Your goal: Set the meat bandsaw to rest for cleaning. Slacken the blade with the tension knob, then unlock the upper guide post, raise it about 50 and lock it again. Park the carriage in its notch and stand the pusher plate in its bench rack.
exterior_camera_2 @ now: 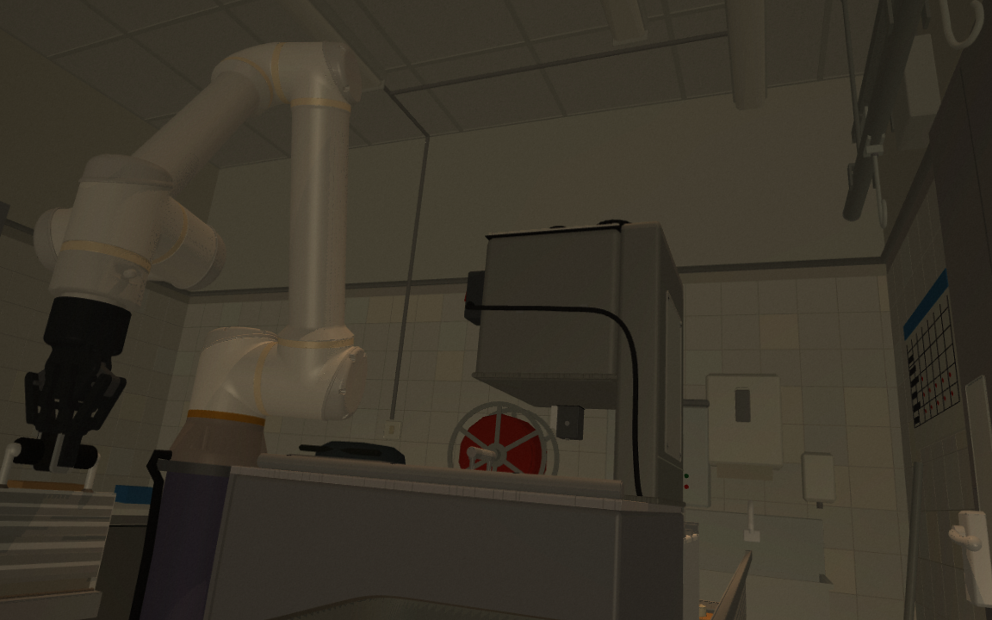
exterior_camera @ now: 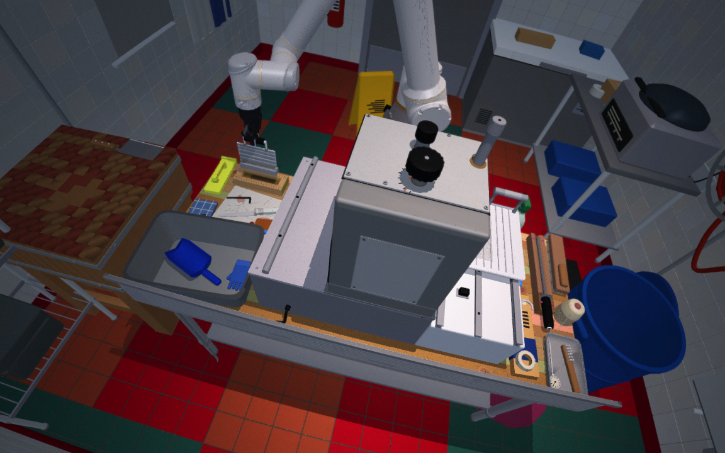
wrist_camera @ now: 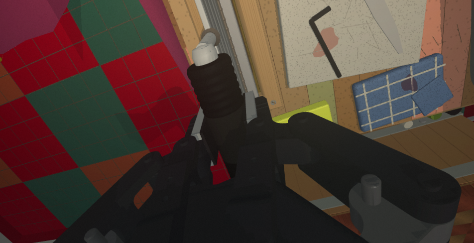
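Note:
My gripper (exterior_camera: 251, 138) (exterior_camera_2: 53, 455) (wrist_camera: 223, 122) hangs over the far left end of the bench. Its fingers are closed on the black grip of the pusher plate's handle (wrist_camera: 214, 87). The ribbed steel pusher plate (exterior_camera: 258, 160) (exterior_camera_2: 26, 532) stands upright with its lower edge in the wooden bench rack (exterior_camera: 260, 182). The bandsaw (exterior_camera: 405, 225) fills the middle of the bench. Two black knobs (exterior_camera: 425, 164) sit on its top plate, and the grey guide post (exterior_camera: 488, 141) rises at its far right corner. The ribbed carriage (exterior_camera: 505, 239) lies on the saw's right side.
A grey tub (exterior_camera: 196, 256) holds a blue scoop and a glove at the bench's near left. A yellow tray (exterior_camera: 221, 176), a cutting board with a hex key (wrist_camera: 325, 40) and a blue cloth (wrist_camera: 398, 88) lie beside the rack. A blue bin (exterior_camera: 630, 324) stands right of the bench.

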Controlling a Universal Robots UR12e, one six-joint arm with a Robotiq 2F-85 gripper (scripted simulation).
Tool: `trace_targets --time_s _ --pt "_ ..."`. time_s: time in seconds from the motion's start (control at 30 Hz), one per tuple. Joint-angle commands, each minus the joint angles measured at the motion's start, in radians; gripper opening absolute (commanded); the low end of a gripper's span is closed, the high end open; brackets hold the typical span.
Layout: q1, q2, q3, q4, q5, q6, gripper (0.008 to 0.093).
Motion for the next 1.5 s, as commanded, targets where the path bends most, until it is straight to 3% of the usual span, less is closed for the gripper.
trace_targets --time_s 0.0,0.6,1.47 --pt "0.0 0.0 -0.002 -0.004 0.0 0.0 0.008" --pt "0.0 0.065 0.007 -0.077 0.0 0.0 0.008" --pt "0.0 0.068 0.007 -0.081 0.0 0.0 0.008"
